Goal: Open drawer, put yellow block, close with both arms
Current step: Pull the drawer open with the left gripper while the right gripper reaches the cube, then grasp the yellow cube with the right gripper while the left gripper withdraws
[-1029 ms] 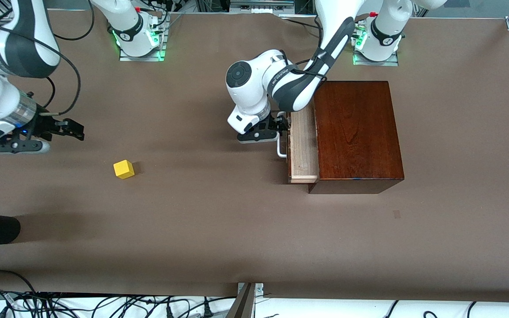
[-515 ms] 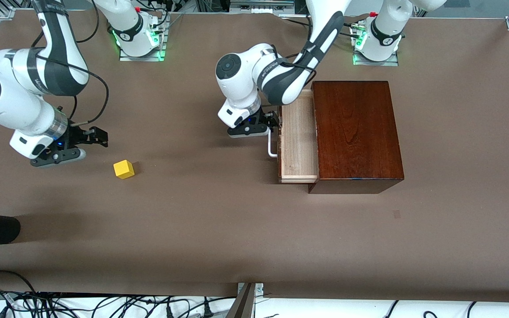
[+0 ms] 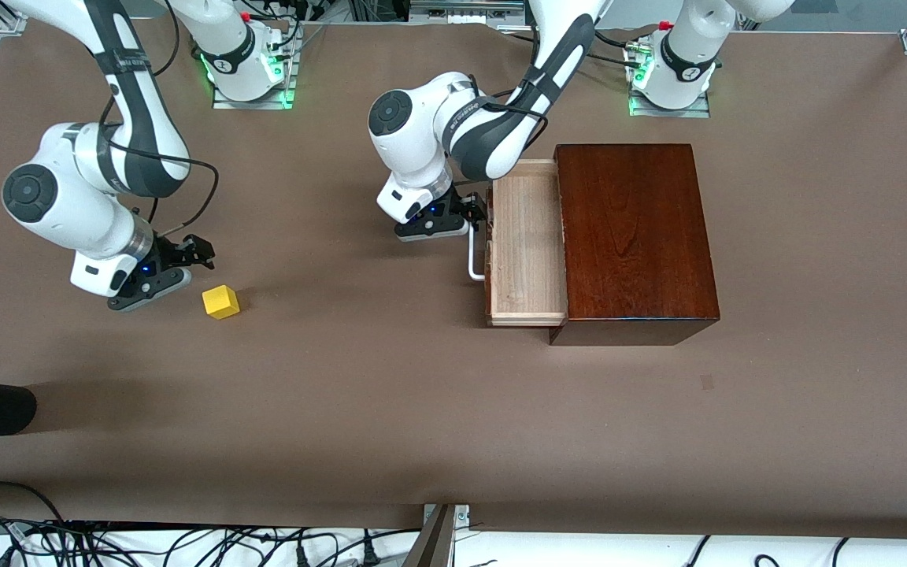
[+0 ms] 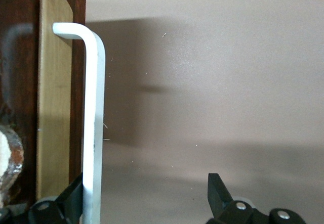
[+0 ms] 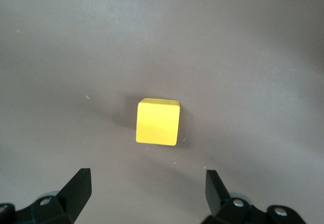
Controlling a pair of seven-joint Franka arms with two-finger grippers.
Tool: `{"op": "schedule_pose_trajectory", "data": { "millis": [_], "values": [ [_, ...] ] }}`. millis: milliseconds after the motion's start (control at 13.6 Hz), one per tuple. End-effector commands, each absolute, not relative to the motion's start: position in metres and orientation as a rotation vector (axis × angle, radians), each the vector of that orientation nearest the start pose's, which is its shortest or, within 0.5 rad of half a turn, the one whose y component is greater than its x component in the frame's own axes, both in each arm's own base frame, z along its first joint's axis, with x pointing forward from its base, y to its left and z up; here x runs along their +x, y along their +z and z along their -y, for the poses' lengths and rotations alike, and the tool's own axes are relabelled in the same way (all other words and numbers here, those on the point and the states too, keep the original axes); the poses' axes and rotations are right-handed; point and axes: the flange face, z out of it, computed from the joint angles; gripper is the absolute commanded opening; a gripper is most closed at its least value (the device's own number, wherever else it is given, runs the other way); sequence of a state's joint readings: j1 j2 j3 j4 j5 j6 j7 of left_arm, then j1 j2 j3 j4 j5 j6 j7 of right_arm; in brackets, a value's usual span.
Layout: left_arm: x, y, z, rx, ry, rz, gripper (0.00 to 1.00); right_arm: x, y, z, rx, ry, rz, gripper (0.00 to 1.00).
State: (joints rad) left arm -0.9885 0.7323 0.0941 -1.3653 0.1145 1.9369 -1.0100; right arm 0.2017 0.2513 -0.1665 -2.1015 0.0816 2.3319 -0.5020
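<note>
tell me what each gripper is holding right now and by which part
Nothing is clamped. The left gripper is open, one finger hooked at the drawer by its white handle. The right gripper is open over the yellow block, not touching it.

My desk (image 3: 390, 409) wears a plain brown cover. On it rests the yellow block (image 3: 220, 302), toward my right arm's end. Well apart from it, toward my left arm's end, stands the dark mahogany box (image 3: 634, 236), its pale drawer (image 3: 524, 244) slid partly out. My two green-lit bases (image 3: 247, 75) stand along one edge.
</note>
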Motion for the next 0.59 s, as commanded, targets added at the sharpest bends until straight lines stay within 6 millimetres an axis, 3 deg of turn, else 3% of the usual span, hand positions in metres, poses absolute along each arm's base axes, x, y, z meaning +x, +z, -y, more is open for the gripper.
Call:
{"op": "schedule_pose_trajectory", "data": {
  "millis": [0, 294, 515],
  "values": [
    [0.417, 0.278, 0.612, -3.02, -0.046, 0.08, 1.0, 0.573, 0.272, -0.022, -3.02, -0.022, 0.81, 1.0],
    [0.412, 0.285, 0.619, -3.044, -0.032, 0.163, 1.0, 0.577, 0.241, -0.03, -3.019, -0.078, 0.782, 1.0],
    [0.413, 0.29, 0.619, -3.049, -0.021, 0.185, 1.0, 0.58, 0.23, -0.033, -3.014, -0.107, 0.803, 1.0]
  ]
}}
